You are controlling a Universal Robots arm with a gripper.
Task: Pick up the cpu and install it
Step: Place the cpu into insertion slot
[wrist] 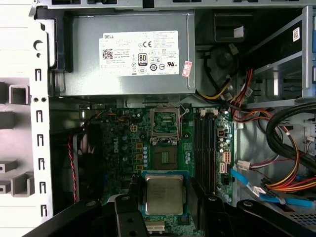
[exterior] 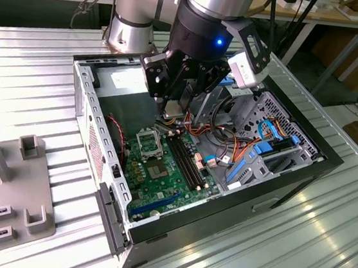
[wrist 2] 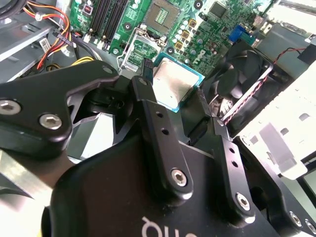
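Step in hand, my read: pick done, install not. The chip was in the air and the seat looked empty.

Exterior view: gripper (exterior: 177, 108) hung inside the open case (exterior: 88, 104), above the motherboard (exterior: 159, 190). The cpu (exterior: 172, 110) was a small silver patch between the finger ends, clear of the board. The socket (exterior: 160, 170) lay below and toward the camera, with the socket frame (exterior: 147, 142) just beside it and flipped open. No contact between chip and socket.

Second wrist view: two black fingers (wrist 2: 148, 113) were closed narrow onto opposite edges of the cpu (wrist 2: 173, 84), metal lid facing the camera. Grip looked square, not cocked. The socket (wrist 2: 163, 12) sat beyond the chip, the memory slots (wrist 2: 106, 17) were off to one side, and the fan (wrist 2: 242, 74) was close by the other finger.

First wrist view: the cpu (wrist: 164, 193) sat flat between the finger ends, roughly in line with the socket (wrist: 165, 160) but offset from it, not over it. The frame (wrist: 164, 121) stood between the socket and the power supply (wrist: 126, 54).

Judgement on the seating move: it calls for centring the chip over the socket and matching its orientation. It also needs a level, gentle descent, since the contacts won't tolerate a tilted or dragged drop. Fingers need clearance from the raised frame and the memory slots.
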